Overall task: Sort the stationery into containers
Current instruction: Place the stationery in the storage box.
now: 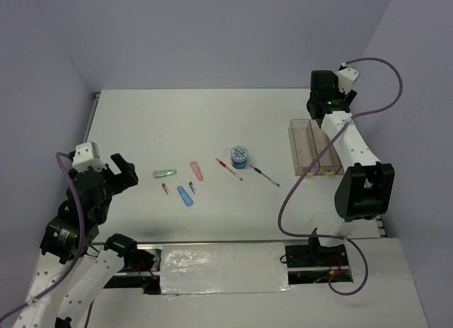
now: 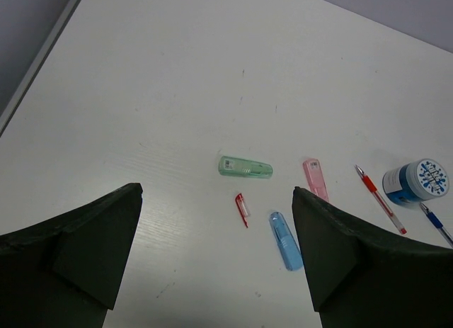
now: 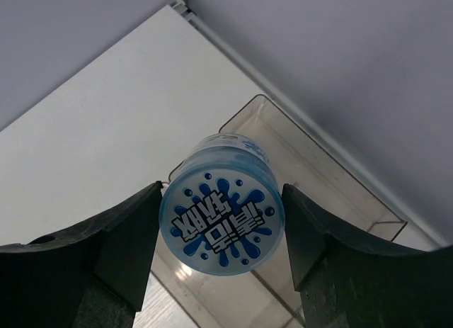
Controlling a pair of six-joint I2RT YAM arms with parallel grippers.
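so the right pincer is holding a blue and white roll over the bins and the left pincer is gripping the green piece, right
Not quite. The left pincer is open and empty. The green piece lies on the table, clear of its fingers, as the left wrist view shows. The right pincer does hold a blue and white roll over the bins.

Probably a robotics lab: bare white table [image 1: 212, 122], plain lilac walls [image 1: 226, 30].

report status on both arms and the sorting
Left pincer open, empty. Right pincer shut on blue-and-white roll above the bins. Second roll, red pen, blue pen unsorted. No obstruction seen.
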